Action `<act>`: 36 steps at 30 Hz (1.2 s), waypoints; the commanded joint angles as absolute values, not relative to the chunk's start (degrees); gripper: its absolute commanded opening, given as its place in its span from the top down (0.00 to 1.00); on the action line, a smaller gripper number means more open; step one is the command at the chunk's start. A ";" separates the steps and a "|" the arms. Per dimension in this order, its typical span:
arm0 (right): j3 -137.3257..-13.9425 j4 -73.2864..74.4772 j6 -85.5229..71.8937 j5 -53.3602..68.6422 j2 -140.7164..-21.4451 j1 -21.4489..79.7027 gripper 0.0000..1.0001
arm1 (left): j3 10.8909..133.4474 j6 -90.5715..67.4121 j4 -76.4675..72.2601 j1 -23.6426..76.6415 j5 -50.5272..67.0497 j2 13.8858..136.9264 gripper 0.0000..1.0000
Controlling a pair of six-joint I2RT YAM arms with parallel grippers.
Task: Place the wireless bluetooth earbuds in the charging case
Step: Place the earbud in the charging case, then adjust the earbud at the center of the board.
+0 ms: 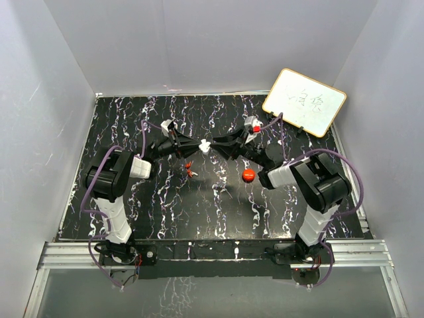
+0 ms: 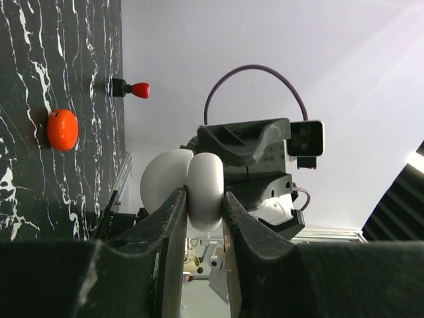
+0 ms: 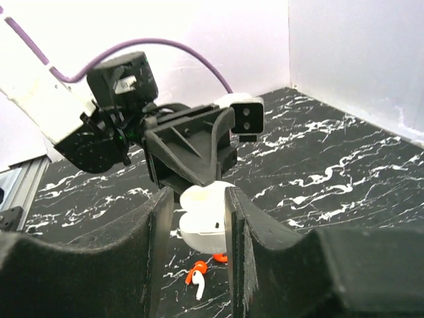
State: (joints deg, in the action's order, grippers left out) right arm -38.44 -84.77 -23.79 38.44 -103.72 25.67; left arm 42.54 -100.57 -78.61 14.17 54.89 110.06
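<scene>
Above the middle of the black table [image 1: 132, 218], seen from the top camera, the left gripper [image 1: 197, 147] and right gripper [image 1: 213, 147] meet tip to tip at a white case [image 1: 204, 146] held off the surface. Just below them, red earbuds [image 1: 190, 169] lie on the table, with an orange disc [image 1: 248, 175] nearby to the right. A whiteboard [image 1: 305, 101] leans in the far right corner.

From the left wrist, the left gripper [image 2: 204, 199] has its jaws narrowed and clamped on the case [image 2: 207, 182], whose two rounded halves show side by side. The right gripper's black body faces it from behind the case. The disc [image 2: 61, 129] lies on the table off to the side, and a small black-and-red piece [image 2: 131, 88] stands beyond it.

From the right wrist, the right gripper [image 3: 197, 196] has its jaws parted on either side of the case [image 3: 202, 228], with a sliver of gap at one finger, so it has no grip. Under the case, the red earbuds [image 3: 197, 268] and a white earbud [image 3: 199, 289] lie on the table, outside the case.
</scene>
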 commanded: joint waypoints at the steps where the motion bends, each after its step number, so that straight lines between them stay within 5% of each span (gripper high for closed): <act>1: -37.29 -95.85 -21.19 34.97 -95.96 25.78 0.69 | 43.63 -101.94 -88.30 12.37 54.73 110.49 1.00; 8: -46.27 -42.24 -13.31 22.54 -84.98 25.91 0.70 | 41.31 -103.38 -91.45 6.73 55.11 110.37 1.00; 12: -51.81 -26.58 -10.66 24.41 -86.54 25.96 0.49 | 40.09 -103.10 -91.04 3.60 55.87 109.08 1.00; 24: -57.17 -12.54 -2.84 18.75 -98.01 34.20 0.54 | 35.81 -101.48 -87.86 -1.77 57.00 102.28 1.00; 36: -59.85 -13.77 -1.80 11.42 -107.67 39.50 0.52 | 34.49 -100.19 -85.01 -4.43 58.61 98.03 1.00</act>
State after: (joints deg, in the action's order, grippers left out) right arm -57.12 -11.00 -3.11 14.90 -106.78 38.68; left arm 35.31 -100.31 -80.38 -3.68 56.80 101.60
